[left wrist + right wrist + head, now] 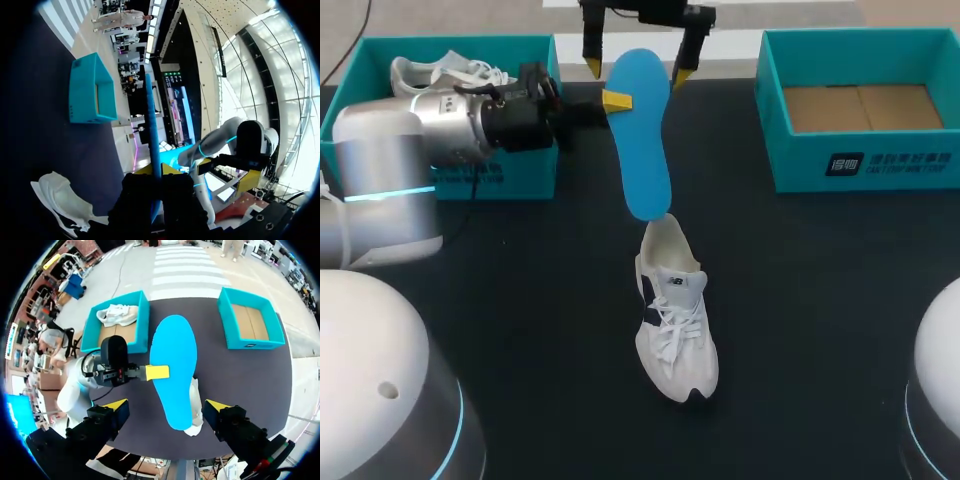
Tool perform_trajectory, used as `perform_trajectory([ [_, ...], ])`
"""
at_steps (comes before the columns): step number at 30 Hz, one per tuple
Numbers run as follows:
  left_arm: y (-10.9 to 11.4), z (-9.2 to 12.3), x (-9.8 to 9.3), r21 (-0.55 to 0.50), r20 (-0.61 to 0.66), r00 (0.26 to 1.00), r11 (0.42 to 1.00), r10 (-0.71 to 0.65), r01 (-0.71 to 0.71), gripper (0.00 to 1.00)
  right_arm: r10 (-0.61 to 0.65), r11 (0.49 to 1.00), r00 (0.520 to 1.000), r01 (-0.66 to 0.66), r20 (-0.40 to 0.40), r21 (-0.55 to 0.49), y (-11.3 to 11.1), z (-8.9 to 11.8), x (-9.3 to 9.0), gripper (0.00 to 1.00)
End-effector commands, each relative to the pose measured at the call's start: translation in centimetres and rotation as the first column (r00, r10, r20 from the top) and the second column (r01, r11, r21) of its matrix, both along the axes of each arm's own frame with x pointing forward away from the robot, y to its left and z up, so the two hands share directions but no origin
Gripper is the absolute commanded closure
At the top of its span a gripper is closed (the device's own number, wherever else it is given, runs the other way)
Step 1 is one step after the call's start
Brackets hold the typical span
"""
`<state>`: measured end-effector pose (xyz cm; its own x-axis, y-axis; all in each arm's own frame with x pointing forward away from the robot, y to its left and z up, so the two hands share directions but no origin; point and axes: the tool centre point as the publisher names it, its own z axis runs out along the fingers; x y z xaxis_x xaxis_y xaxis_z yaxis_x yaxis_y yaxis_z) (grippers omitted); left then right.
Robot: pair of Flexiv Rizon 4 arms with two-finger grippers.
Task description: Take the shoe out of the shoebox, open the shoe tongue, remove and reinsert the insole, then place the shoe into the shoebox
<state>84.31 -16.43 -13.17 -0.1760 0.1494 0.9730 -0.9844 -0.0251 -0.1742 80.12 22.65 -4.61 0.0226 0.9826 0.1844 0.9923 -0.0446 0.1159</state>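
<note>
Our left arm comes in level from left; left gripper (pixel 617 100) clamped on edge of blue insole (pixel 642 140), holding it in air over white shoe (pixel 675 320) on table (pixel 820 300). Our right gripper (pixel 636 73) above, fingers wide apart, either side of insole, touching nothing.
</note>
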Motion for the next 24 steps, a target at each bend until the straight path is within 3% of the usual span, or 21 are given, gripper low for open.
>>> perform_trajectory([
  [1,0.0,0.0,-0.1,0.0,0.0,1.0,1.0,0.001,-0.001,1.0,0.059,0.968,0.997,-0.045,-0.05,0.245,-3.1,-0.2,0.5,0.0],
  [7,0.0,0.0,-0.1,0.0,0.0,1.0,1.0,0.001,-0.001,1.0,0.121,0.906,0.992,-0.098,-0.03,0.412,-4.2,0.2,0.4,0.0],
  [11,0.0,0.0,-0.1,0.0,0.0,1.0,1.0,0.001,-0.001,1.0,0.148,0.85,0.988,-0.146,0.038,0.507,-4.8,0.4,0.1,0.0],
  [12,0.0,0.0,-0.1,0.0,0.0,1.0,1.0,0.001,-0.001,1.0,0.146,0.826,0.985,-0.174,0.095,0.536,-4.9,0.5,0.1,0.0],
  [13,0.0,0.0,-0.1,0.0,0.0,1.0,1.0,0.001,-0.001,1.0,0.154,0.8,0.985,-0.167,0.072,0.576,-5.0,0.6,0.0,0.0],
  [16,0.0,0.0,-0.1,0.0,0.0,1.0,1.0,0.001,-0.001,1.0,0.137,0.731,0.985,-0.17,0.102,0.661,-5.4,0.9,0.1,0.0],
  [18,0.0,0.0,-0.1,0.0,0.0,1.0,1.0,0.001,-0.001,1.0,0.058,0.759,0.994,-0.105,0.094,0.642,-5.6,0.3,0.5,0.0],
  [24,0.0,0.0,-0.1,0.0,0.0,1.0,1.0,0.001,-0.001,1.0,0.058,0.759,0.994,-0.105,0.094,0.642,-5.6,0.3,0.5,0.0],
])
